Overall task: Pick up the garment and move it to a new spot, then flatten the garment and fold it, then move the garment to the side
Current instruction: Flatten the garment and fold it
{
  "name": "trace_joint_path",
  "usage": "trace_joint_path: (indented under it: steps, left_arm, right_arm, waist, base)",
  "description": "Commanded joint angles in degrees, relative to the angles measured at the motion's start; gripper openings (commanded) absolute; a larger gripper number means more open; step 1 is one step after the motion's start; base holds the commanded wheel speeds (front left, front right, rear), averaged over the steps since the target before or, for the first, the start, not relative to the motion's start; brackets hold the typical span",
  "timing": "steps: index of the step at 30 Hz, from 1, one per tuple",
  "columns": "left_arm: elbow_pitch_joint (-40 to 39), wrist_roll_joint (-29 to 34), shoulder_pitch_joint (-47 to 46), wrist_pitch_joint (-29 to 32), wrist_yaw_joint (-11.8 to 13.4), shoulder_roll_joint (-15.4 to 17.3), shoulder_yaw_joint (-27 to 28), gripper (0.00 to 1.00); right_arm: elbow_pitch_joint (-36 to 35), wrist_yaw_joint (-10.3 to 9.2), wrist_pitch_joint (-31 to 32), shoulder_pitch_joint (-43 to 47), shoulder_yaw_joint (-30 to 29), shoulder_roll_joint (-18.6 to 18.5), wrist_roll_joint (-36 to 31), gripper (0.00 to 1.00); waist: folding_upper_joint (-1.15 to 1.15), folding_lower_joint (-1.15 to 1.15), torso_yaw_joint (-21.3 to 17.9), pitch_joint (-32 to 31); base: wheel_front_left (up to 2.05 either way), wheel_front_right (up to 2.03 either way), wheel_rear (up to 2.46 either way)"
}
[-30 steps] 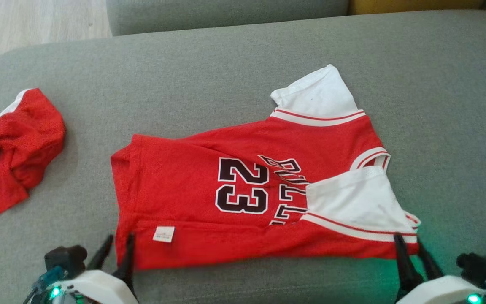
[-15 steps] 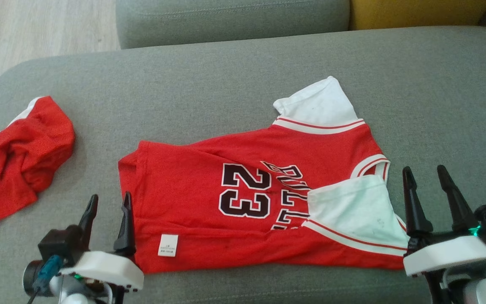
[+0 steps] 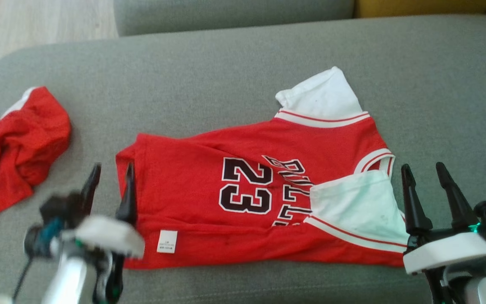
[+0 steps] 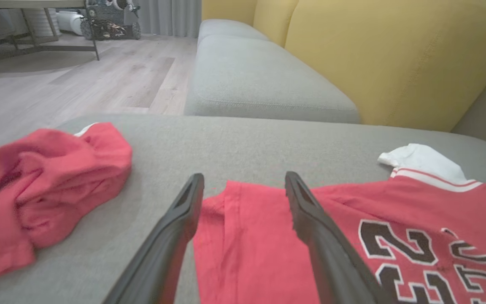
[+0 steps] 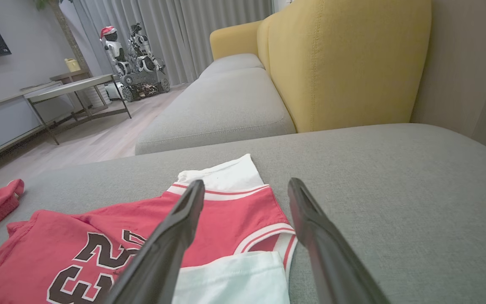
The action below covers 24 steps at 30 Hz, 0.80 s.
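Both gape empty flanking the garment (image 3: 201,177): left gripper (image 3: 113,166) at hem, right gripper (image 3: 423,166) by sleeve.

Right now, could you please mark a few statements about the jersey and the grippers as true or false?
1. The jersey lies on the grey cushion with the number 23 facing up. True.
2. The left gripper is shut on the jersey. False: its fingers stand apart at the hem end.
3. A crumpled red garment lies to the robot's left of the jersey. True.
4. The right gripper holds the white sleeve. False: it is open, beside the sleeve, holding nothing.
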Motion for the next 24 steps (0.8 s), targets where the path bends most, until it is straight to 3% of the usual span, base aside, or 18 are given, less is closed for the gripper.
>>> trace_joint_path:
  steps: [1, 11, 20, 21, 22, 24]
  left_arm:
    - [-0.9, -0.7, -5.6, 0.6, -0.5, 0.8, 1.4, 1.0]
    - [17.7, -4.9, -24.0, 7.9, -6.3, 0.5, 0.9, 1.0]
    - [33.5, -9.3, -29.9, 13.2, -8.7, 0.2, 2.3, 1.0]
    - [34.3, -9.7, -30.1, 13.5, -9.2, 0.1, 2.2, 0.36]
    - [34.9, -9.9, -30.4, 13.4, -9.6, 0.0, 2.2, 0.0]
    - [35.5, -9.8, -31.0, 12.2, -10.0, 0.1, 1.9, 0.0]
  right_arm:
    - [-2.5, -0.04, 0.2, -2.6, 1.2, -0.4, 0.5, 1.0]
    - [-1.1, -0.04, -0.1, -7.7, 3.5, -1.1, 1.7, 1.0]
    - [2.4, -0.04, -1.2, -9.4, 3.7, -1.1, 2.8, 1.0]
    - [2.6, -0.04, -1.3, -9.5, 3.7, -1.1, 2.8, 1.0]
    - [2.8, -0.04, -1.3, -9.6, 3.5, -1.2, 2.9, 1.0]
    - [3.2, -0.04, -1.3, -10.1, 3.1, -1.3, 3.1, 1.0]
  waist:
    - [0.0, 0.0, -0.1, 1.6]
    - [0.0, 0.0, -2.3, 9.1]
    - [0.0, 0.0, -3.7, 10.5]
    - [0.0, 0.0, -3.7, 10.4]
    - [0.0, 0.0, -3.6, 10.3]
    - [0.0, 0.0, -3.5, 10.1]
  base:
    - [0.0, 0.0, 0.0]
    - [0.0, 0.0, 0.0]
    - [0.0, 0.0, 0.0]
    - [0.0, 0.0, 0.0]
    - [0.0, 0.0, 0.0]
    - [0.0, 0.0, 0.0]
